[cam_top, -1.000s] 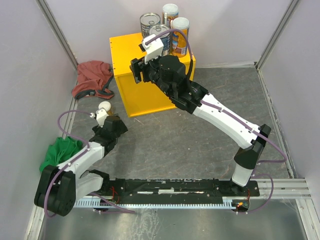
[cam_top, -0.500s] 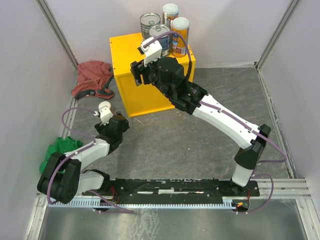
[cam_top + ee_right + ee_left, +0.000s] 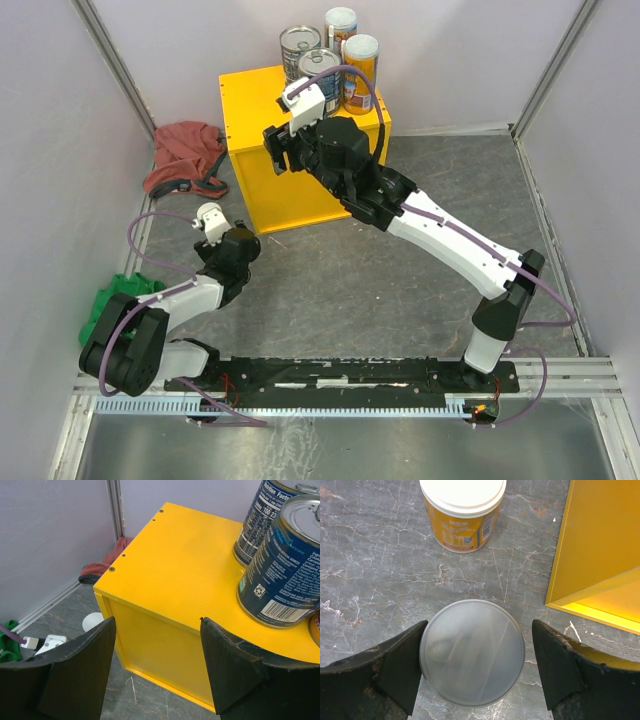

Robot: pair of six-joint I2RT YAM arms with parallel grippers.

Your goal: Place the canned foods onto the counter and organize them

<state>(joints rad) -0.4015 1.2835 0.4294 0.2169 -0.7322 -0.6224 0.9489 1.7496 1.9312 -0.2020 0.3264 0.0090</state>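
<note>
Top cam: yellow box point(image 3: 250, 185) sits far-centre on the grey marbled table point(image 3: 400, 285). Four cans are bunched on its far-right part: back tin point(image 3: 298, 45) and front tin point(image 3: 318, 60), both silver-topped, plus rear orange can point(image 3: 340, 22) and near orange can point(image 3: 360, 65), both white-lidded. Front tin is partly hidden behind the right wrist camera point(image 3: 303, 100). Right arm reaches across the box, with the right gripper point(image 3: 275, 150) over its near-left edge; jaws unreadable from here. Left gripper point(image 3: 218, 238) is low, just off the box's near-left corner, jaws hidden under the wrist. Red cloth point(image 3: 185, 160) lies left of the box by the wall. Green cloth point(image 3: 112, 300) lies near-left, beside the left arm.
</note>
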